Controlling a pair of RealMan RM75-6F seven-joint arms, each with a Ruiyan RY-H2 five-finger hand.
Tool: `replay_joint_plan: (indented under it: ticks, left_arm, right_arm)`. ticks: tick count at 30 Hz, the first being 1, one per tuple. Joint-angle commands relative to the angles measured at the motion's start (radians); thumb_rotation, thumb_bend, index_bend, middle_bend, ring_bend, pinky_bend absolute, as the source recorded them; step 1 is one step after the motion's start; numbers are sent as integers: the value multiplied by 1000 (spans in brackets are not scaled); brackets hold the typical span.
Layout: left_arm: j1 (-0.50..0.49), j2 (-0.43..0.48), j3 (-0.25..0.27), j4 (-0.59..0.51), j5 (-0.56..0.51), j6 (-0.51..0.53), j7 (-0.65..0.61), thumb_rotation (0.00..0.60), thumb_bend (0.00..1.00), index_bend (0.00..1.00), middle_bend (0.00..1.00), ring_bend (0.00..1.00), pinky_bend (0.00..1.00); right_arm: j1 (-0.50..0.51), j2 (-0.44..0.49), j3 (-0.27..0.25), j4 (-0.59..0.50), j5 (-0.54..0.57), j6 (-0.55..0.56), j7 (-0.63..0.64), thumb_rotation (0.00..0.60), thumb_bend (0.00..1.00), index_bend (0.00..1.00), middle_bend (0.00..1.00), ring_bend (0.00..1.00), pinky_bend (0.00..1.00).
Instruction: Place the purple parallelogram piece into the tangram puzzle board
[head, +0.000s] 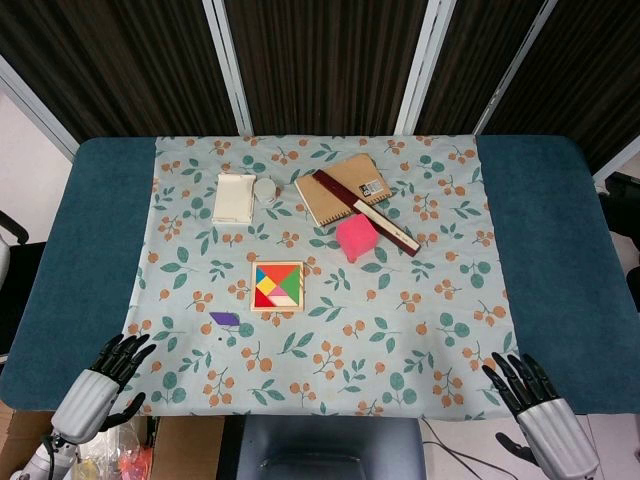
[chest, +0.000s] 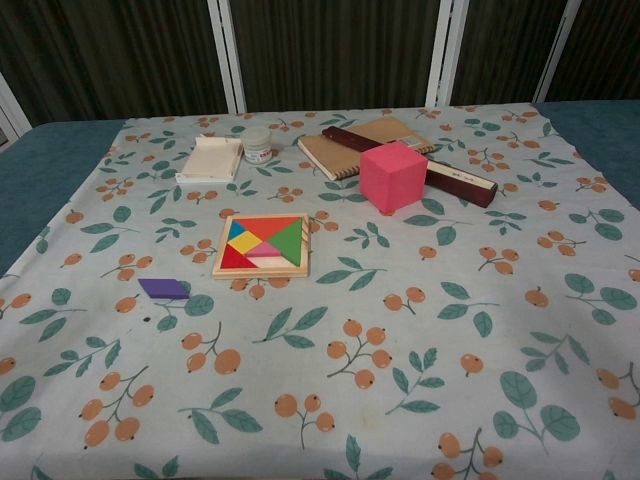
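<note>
Purple piece: we are seeing the purple parallelogram piece (chest: 164, 288) lying flat on the floral cloth (chest: 420, 330), a thin, matte slab, apart from the board and off its left front corner.
Puzzle board: the tangram puzzle board (chest: 262, 246) is sitting as a square wooden tray with a pale raised rim, holding flat coloured triangles and a pale gap along its lower edge.
Cloth: the cloth is covering the middle of the desk (head: 545, 250), printed with green leaves and orange berries; the desk's blue felt-like top is showing at both sides.
Left hand: our left hand (head: 100, 385) is hovering at the near left corner, dark fingers (head: 128, 352) spreading apart and holding nothing.
Right hand: our right hand (head: 535, 400) is hovering at the near right edge, fingers likewise spreading and holding nothing.
Further back: a pink cube (chest: 393, 176) is sitting just beside a brown spiral notebook (chest: 362, 146), a dark long box (chest: 420, 167) is lying across the notebook, and a cream pad (chest: 211, 160) and a small round jar (chest: 257, 144) are sitting at the left.
</note>
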Motion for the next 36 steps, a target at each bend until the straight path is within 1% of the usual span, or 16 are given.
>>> replay_joint_plan:
  ticks: [1,6,8,9,10,11,12,13,14,16,17,20,23,26,29,36]
  left_arm:
    - [-3,-5,-1,3,1,-4,2,600,398,0,0,0,0]
    - [-18,-55,-18,9,-14,-36,3,600,398,0,0,0,13]
    - [-34,-86,-36,-3,-30,-67,28,600,397,0,4,20,92]
    - [-43,-97,-48,-15,-39,-84,55,600,397,0,38,90,203]
    - [-57,-119,-70,-30,-41,-92,91,600,398,1,147,268,428]
    - [-66,-140,-86,-40,-43,-93,109,600,400,12,319,483,669]
    - [-73,-162,-102,-53,-56,-101,124,600,402,29,491,659,838]
    - [-81,-183,-118,-65,-67,-111,139,600,404,62,687,834,962]
    - [-94,-209,-137,-77,-84,-129,159,600,404,113,858,947,1000]
    - [-114,-235,-159,-105,-124,-181,192,600,406,183,973,999,1000]
    - [-127,-244,-172,-135,-160,-222,214,600,407,208,995,1000,1000]
    - [-156,-261,-214,-215,-272,-320,268,600,406,255,1000,1000,1000]
    - [-180,-294,-269,-243,-391,-377,372,600,406,277,1000,1000,1000]
    - [-199,-345,-312,-231,-482,-391,458,600,400,292,1000,1000,1000]
    - [-214,-380,-342,-222,-557,-402,506,600,399,300,1000,1000,1000]
    - [-244,-434,-369,-149,-645,-419,532,600,394,312,1000,1000,1000]
  right_arm:
    - [2,0,0,-1,0,-4,0,600,121,0,0,0,0]
    - [2,4,7,-7,15,-1,9,600,121,0,0,0,0]
    - [3,2,8,-7,18,-5,5,600,121,0,0,0,0]
    - [4,2,7,-8,19,-9,4,600,121,0,0,0,0]
    - [6,2,7,-9,19,-14,2,600,121,0,0,0,0]
    - [7,1,7,-10,19,-16,1,600,121,0,0,0,0]
    - [8,0,7,-11,19,-17,0,600,122,0,0,0,0]
    - [9,0,8,-12,19,-18,-1,600,121,0,0,0,0]
    - [10,0,8,-13,21,-20,-1,600,121,0,0,0,0]
    - [11,0,9,-15,23,-22,-1,600,121,0,0,0,0]
    - [11,0,10,-16,24,-22,0,600,121,0,0,0,0]
    - [15,-2,12,-19,28,-31,-3,600,121,0,0,0,0]
    - [19,-2,12,-22,31,-42,-9,600,120,0,0,0,0]
    - [20,-2,12,-25,35,-45,-11,600,121,0,0,0,0]
    - [21,1,13,-28,38,-44,-7,600,121,0,0,0,0]
    - [22,5,10,-28,33,-39,3,600,121,0,0,0,0]
